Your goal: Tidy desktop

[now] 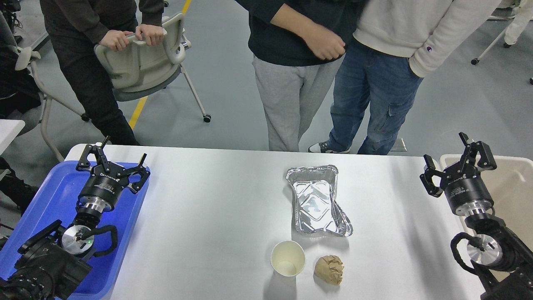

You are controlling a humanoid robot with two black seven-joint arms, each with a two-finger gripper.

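The white desktop (208,208) spans the view. On it lie a dented foil tray (317,201) at centre right, an upright paper cup (287,258) near the front, and a crumpled brown paper ball (329,269) just right of the cup. My left gripper (114,156) hangs open and empty over the blue tray's far end. Over the seam between desktop and beige bin, my right gripper (457,157) is also open with nothing in it. Both are far from the three items.
A blue plastic tray (50,200) sits at the left edge under my left arm. A beige bin (514,187) stands at the right edge. Three people stand close behind the far edge, one holding a wheeled chair (143,62).
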